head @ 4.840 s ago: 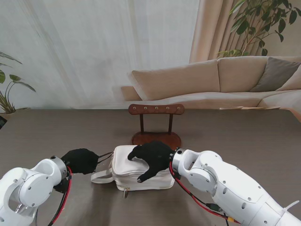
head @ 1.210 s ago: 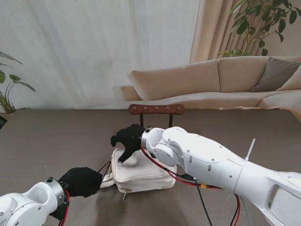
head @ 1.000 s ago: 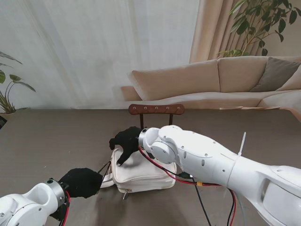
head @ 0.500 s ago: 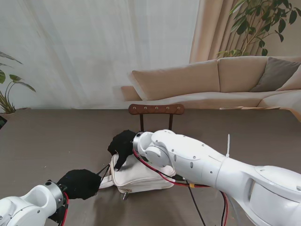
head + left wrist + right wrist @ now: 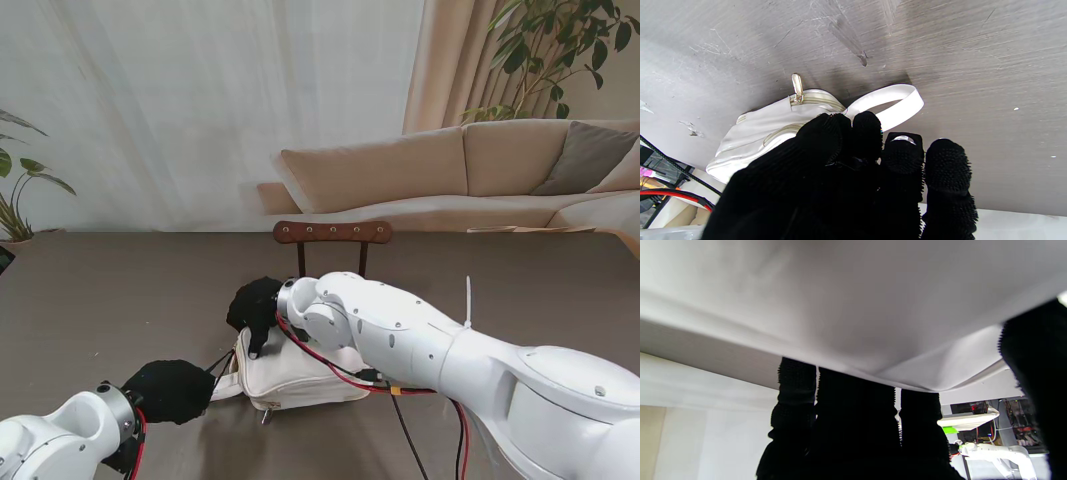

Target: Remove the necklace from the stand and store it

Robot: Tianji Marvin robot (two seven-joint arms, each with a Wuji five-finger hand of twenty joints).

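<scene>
Stand view: right hand (image 5: 255, 305) fingers pressed on soft white pouch (image 5: 295, 375); necklace cord visible between left hand and pouch, wooden stand (image 5: 332, 234) bare.

Left wrist: left hand (image 5: 853, 173) fingers bunched by strap (image 5: 893, 100); grip unclear.

Right wrist: fabric drapes over fingertips (image 5: 853, 396). Likely limp, light; grip the seam.

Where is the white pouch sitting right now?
In the stand view the white pouch lies on the table near centre, nearer to me than the wooden stand, with the right hand on its far left corner.
</scene>
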